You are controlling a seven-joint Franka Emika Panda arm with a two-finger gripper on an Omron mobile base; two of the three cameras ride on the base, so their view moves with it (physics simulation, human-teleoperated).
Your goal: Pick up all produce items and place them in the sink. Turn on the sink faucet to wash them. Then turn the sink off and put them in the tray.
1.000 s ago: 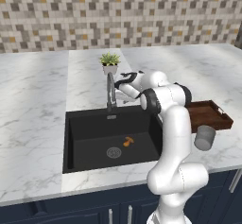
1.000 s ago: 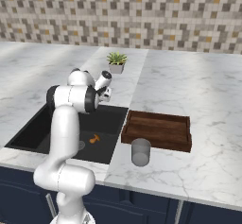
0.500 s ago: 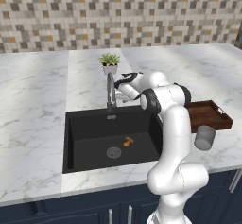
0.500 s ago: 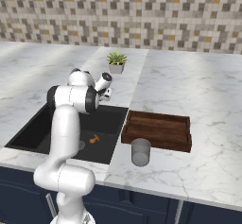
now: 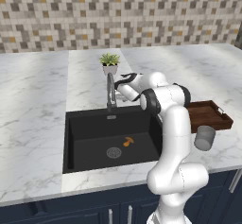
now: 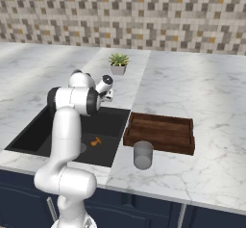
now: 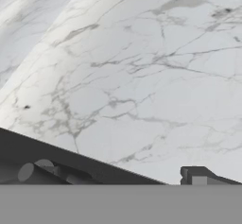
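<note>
Orange-brown against the matte black, the mushroom (image 5: pixel 128 142) lies on the floor of the sink (image 5: pixel 85 128), just beside the round drain (image 5: pixel 114 152); from the right base camera it (image 6: pixel 96 141) shows as a small bent speck, cap and stem hard to tell apart. The left base camera shows the whole basin and the slim silver faucet (image 5: pixel 111 93) rising at its back rim, with the gripper (image 5: pixel 119 83) right next to the faucet's top and its jaws standing released, grasping nothing. From the right base camera the arm covers much of the basin and the faucet is hard to pick out, but the dark wooden tray (image 6: pixel 161 133) lies in full on the marble table (image 6: pixel 202 102), with a grey cup (image 6: pixel 143 155) just in front of it. In the left base view the arm hides part of the tray (image 5: pixel 210 116). A small potted plant (image 5: pixel 109 62) stands behind the sink. The hand camera looks down on veined marble (image 7: pixel 142 67), with a dark edge cut off low.
</note>
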